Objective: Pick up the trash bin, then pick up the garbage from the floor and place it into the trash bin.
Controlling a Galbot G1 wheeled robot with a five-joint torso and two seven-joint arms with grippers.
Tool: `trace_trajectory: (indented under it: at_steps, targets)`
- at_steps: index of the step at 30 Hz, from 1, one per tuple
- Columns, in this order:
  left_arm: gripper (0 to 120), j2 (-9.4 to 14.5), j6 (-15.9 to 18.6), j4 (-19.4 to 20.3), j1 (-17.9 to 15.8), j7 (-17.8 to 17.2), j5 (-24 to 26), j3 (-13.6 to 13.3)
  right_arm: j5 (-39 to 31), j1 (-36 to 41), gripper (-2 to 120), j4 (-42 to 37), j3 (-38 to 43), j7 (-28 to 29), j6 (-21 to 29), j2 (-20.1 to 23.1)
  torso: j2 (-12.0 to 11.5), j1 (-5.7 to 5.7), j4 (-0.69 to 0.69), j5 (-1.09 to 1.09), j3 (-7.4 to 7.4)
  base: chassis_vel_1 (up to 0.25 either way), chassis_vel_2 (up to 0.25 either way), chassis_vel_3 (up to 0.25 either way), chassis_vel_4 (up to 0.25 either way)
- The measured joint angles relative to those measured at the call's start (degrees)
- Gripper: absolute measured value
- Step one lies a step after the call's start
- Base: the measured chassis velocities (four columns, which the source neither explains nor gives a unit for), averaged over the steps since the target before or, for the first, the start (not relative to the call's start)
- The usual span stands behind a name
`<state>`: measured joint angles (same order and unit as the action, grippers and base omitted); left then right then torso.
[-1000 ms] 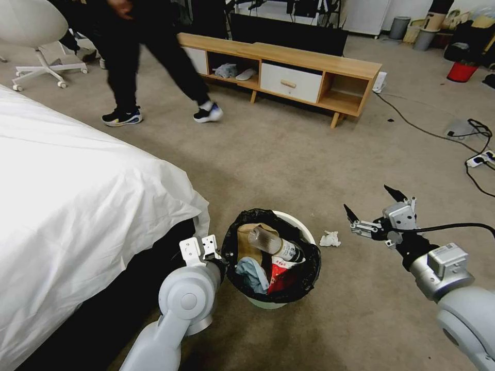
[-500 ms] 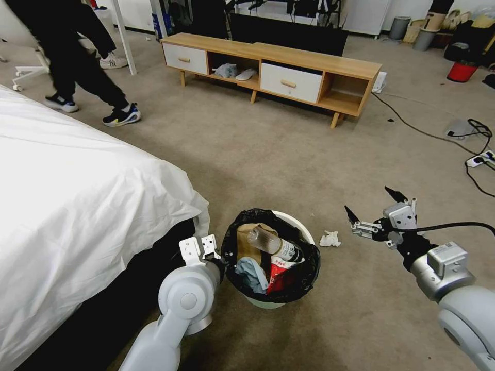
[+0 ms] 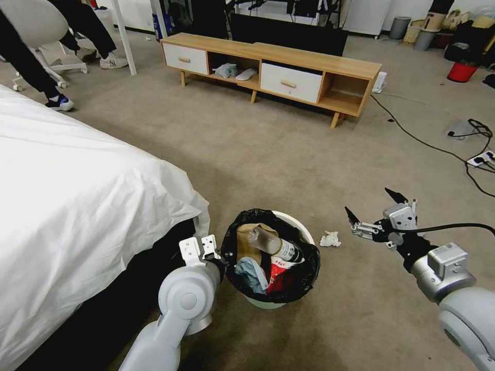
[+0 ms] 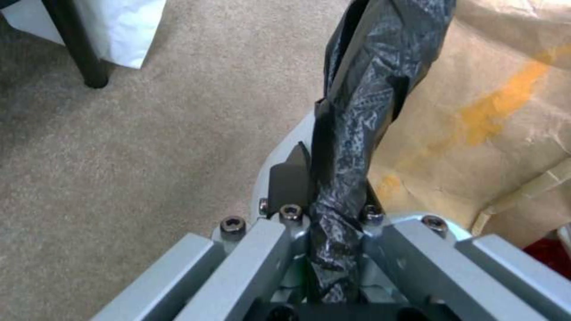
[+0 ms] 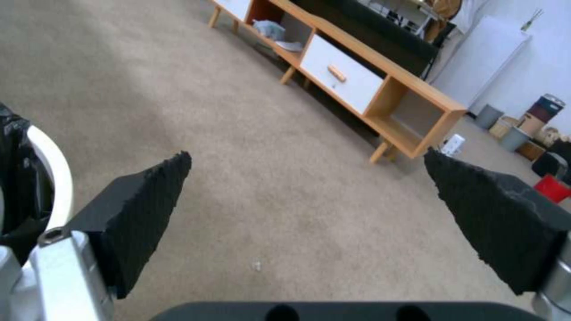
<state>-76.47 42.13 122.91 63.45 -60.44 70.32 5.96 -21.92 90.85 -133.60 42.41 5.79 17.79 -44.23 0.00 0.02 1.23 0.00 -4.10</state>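
Note:
The trash bin (image 3: 300,225), white with a black bag over its rim, stands on the floor (image 3: 289,154) beside the bed. It holds a clear bottle (image 3: 270,242), a brown paper bag (image 3: 248,234) and a red carton (image 3: 281,273). My left gripper (image 3: 219,264) is shut on the bin's left rim. The left wrist view shows that gripper (image 4: 324,178) pinching the black bag and rim. One piece of garbage, a crumpled white tissue (image 3: 330,239), lies on the carpet right of the bin. My right gripper (image 3: 367,201) hangs open above the floor, right of the tissue, and its jaws stand wide apart in the right wrist view (image 5: 306,156).
A bed with a white sheet (image 3: 77,196) fills the left side. A low wooden cabinet (image 3: 289,67) stands ahead. Cables and a power strip (image 3: 479,157) lie at the right. A red bucket (image 3: 460,72) and grey bins (image 3: 399,26) stand at the far right.

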Motion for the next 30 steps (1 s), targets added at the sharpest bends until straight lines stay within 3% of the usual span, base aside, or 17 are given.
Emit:
trace_trajectory:
  at_steps: [10, 30]
  targets:
    - [1, -0.09, 0.0, 0.03, 0.04, 0.0, -0.04, 0.06, 0.02, -0.04, 100, -0.01, 0.0, -0.1, -0.06, 0.22, 0.0, 0.0, 0.0, 0.0, 0.0, 0.0, 0.0, 0.0, 0.0]
    - [1, -0.76, 0.0, -0.33, -0.06, -0.01, -0.4, 0.02, -0.11, 0.18, 100, -0.04, 0.33, -0.12, -0.57, 0.36, 0.0, 0.0, -0.01, 0.0, -0.01, -0.057, 0.072, 0.063, -0.056]
